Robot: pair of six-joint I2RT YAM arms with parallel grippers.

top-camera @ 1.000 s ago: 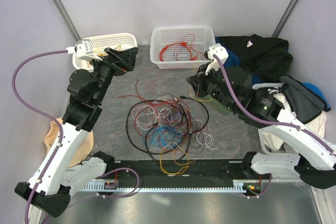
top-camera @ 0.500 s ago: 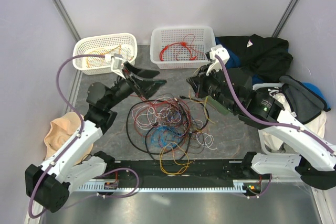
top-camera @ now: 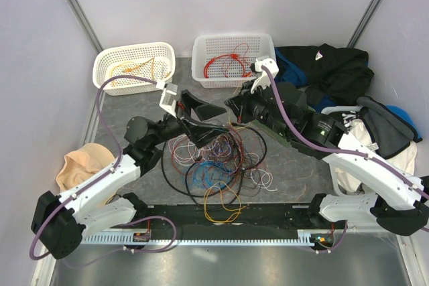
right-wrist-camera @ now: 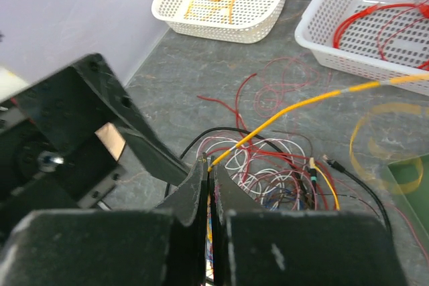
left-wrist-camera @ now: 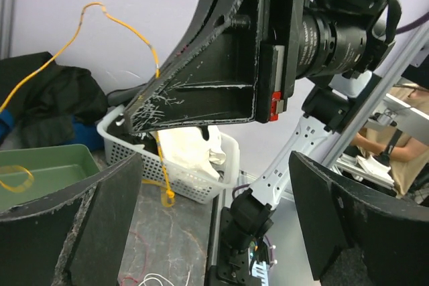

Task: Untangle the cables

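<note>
- Two grippers met over the heap: right gripper (right-wrist-camera: 209, 165) was pressed together, pinching the yellow cable (right-wrist-camera: 315, 99) at its tip. Left gripper (left-wrist-camera: 214, 226) was spread wide, empty, just beside it.
- Yellow cable ran taut toward upper right of the right wrist view.
- Cables (top-camera: 214, 159) sat in a loose pile at centre of the top view, on the table (top-camera: 288, 165).
- Likely best: draw yellow out slowly while left pins the pile, so loops don't drag along.
- Wires looked thin, limp and glossy; black cable (top-camera: 163, 164) was thicker, ringing the pile.
- Left basket (top-camera: 134, 47) and centre basket (top-camera: 228, 82) were white perforated plastic; table was mottled grey.
</note>
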